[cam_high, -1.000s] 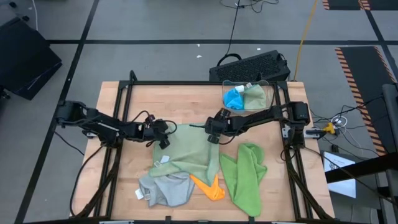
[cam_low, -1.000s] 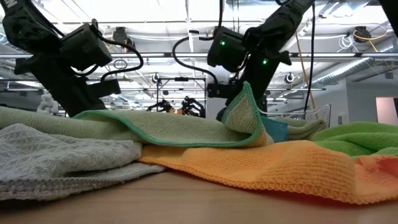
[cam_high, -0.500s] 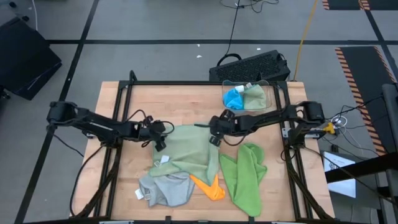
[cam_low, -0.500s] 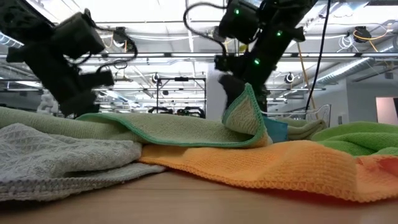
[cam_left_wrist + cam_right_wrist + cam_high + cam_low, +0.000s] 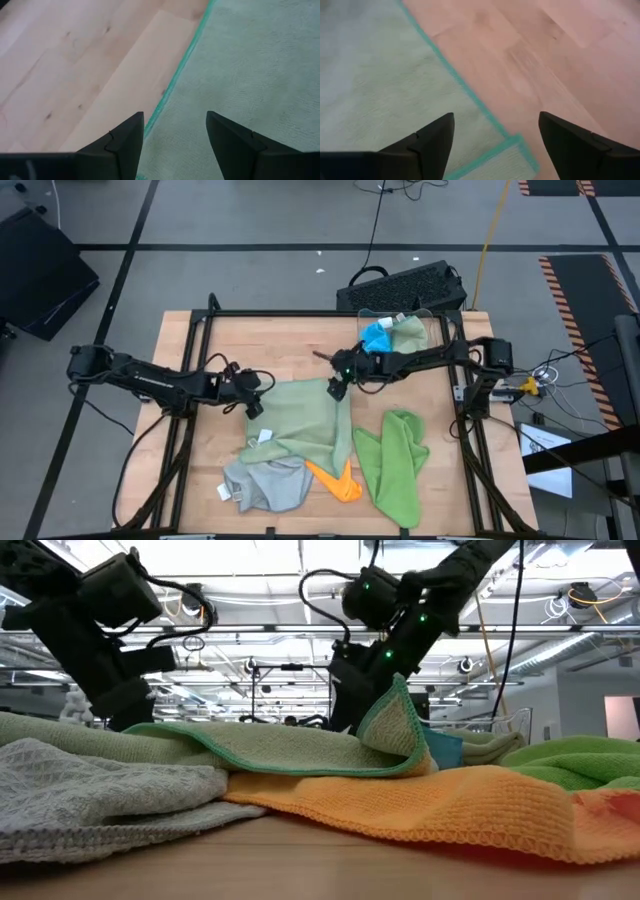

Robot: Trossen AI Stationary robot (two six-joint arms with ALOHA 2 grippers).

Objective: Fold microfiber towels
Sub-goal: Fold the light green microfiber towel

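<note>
A sage green towel (image 5: 305, 420) lies spread in the middle of the table, its near part over a grey towel (image 5: 265, 483) and an orange towel (image 5: 338, 482). One edge of it stands up in a fold (image 5: 395, 730). My left gripper (image 5: 251, 406) hangs open over the towel's left edge (image 5: 170, 90), touching nothing. My right gripper (image 5: 335, 388) hangs open over the towel's far right corner (image 5: 512, 147), also clear of it. A lime green towel (image 5: 395, 462) lies crumpled at the near right.
A clear bin (image 5: 397, 335) at the far right holds a bright blue towel and a folded sage one. Bare wood (image 5: 270, 345) stretches along the far left of the table. Black frame rails (image 5: 190, 370) run along the table's sides.
My right gripper has risen off the sage towel's far right corner and gone a little toward the far edge, rolling as it went. My left gripper has lifted and drawn back slightly toward the left edge. The towel has stayed where it lay.
</note>
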